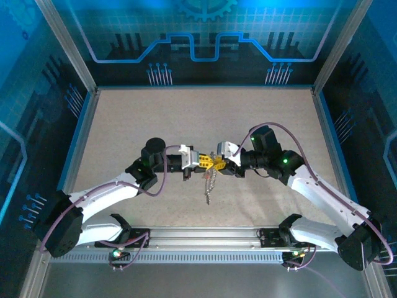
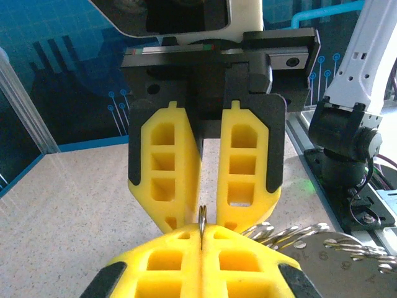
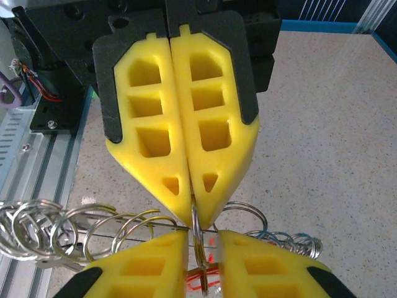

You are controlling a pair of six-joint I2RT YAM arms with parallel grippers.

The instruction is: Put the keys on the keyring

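Observation:
Both grippers meet tip to tip above the table's middle. My left gripper (image 1: 205,162) (image 2: 203,234) is shut on a thin silver ring of the keyring (image 2: 202,218), which stands edge-on between its yellow fingers. My right gripper (image 1: 219,164) (image 3: 203,241) faces it with its jaws a small gap apart. That same ring (image 3: 196,233) reaches into the gap, and a key's red tag (image 3: 205,282) sits across it lower down. The keyring's thin wire and its row of silver loops (image 3: 111,225) spread to both sides. A string of its pieces (image 1: 210,186) hangs toward the table.
The speckled beige table (image 1: 198,118) lies inside blue walls with aluminium corner posts (image 1: 68,46). A metal rail (image 1: 205,236) with both arm bases runs along the near edge. The right arm's white link and base (image 2: 347,118) stand away from the grippers.

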